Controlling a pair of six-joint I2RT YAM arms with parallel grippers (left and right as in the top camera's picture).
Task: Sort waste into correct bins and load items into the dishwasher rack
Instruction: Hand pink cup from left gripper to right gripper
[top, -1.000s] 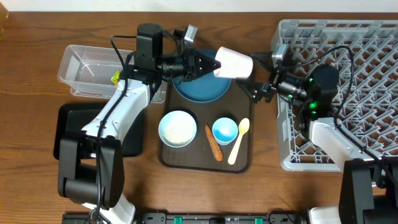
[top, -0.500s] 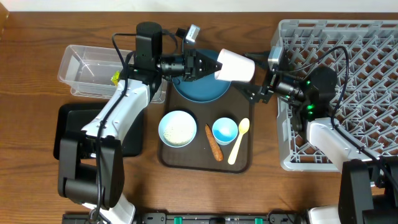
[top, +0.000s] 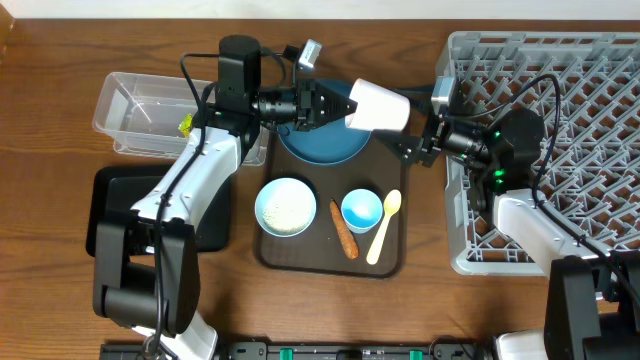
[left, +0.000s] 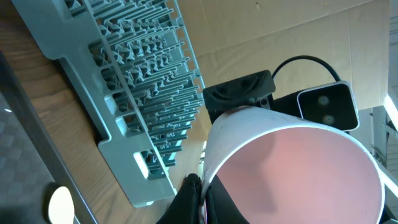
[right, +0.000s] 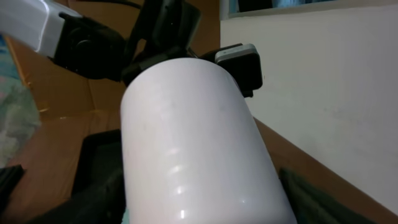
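Observation:
The small white cup (top: 378, 105) hangs on its side above the dark blue plate (top: 320, 147). My left gripper (top: 345, 108) is shut on its rim, one finger inside and one outside (left: 202, 199). The cup's pink inside (left: 292, 168) fills the lower right of the left wrist view. My right gripper (top: 406, 125) straddles the cup's base from the right. Its jaws stand either side of the white wall (right: 186, 143), and a sliver of gap shows at one finger. The grey dishwasher rack (top: 590, 90) lies behind the right arm.
On the brown tray (top: 270, 250) sit a pale blue bowl (top: 285, 206) of rice, a carrot piece (top: 343, 228), a blue cup (top: 361, 210) and a yellow spoon (top: 384, 226). A clear tub (top: 125, 110) holding a yellow-green wrapper (top: 185, 125) and a black tray (top: 110, 200) stand left.
My right gripper has slid left onto the cup's base and its jaws have narrowed around it. The left gripper carried the cup slightly right, then held still.

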